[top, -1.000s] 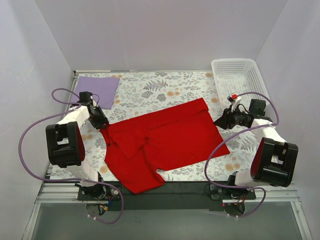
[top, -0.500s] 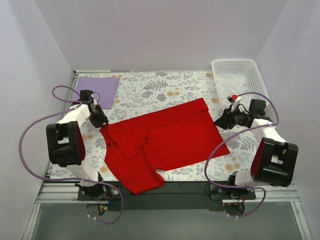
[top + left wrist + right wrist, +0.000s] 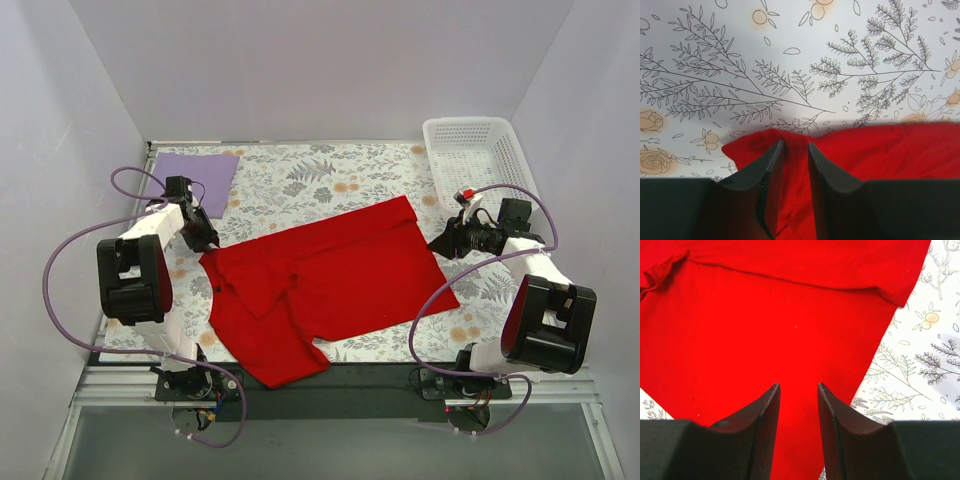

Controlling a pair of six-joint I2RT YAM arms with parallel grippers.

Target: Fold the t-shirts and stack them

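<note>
My left gripper (image 3: 795, 144) has drawn slightly back at the red t-shirt (image 3: 340, 270) corner, jaws narrow, grip uncertain; the fold seems only starting.

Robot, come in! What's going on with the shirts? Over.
Both open: left gripper at edge of red t-shirt, right gripper over its opposite side. Shirt rumpled, not folded; lavender t-shirt flat, far left. Nothing blocking.

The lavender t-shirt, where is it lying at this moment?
In the top view, the lavender t-shirt lies flat at the far left corner of the table, beyond the left gripper and apart from the red t-shirt.
</note>
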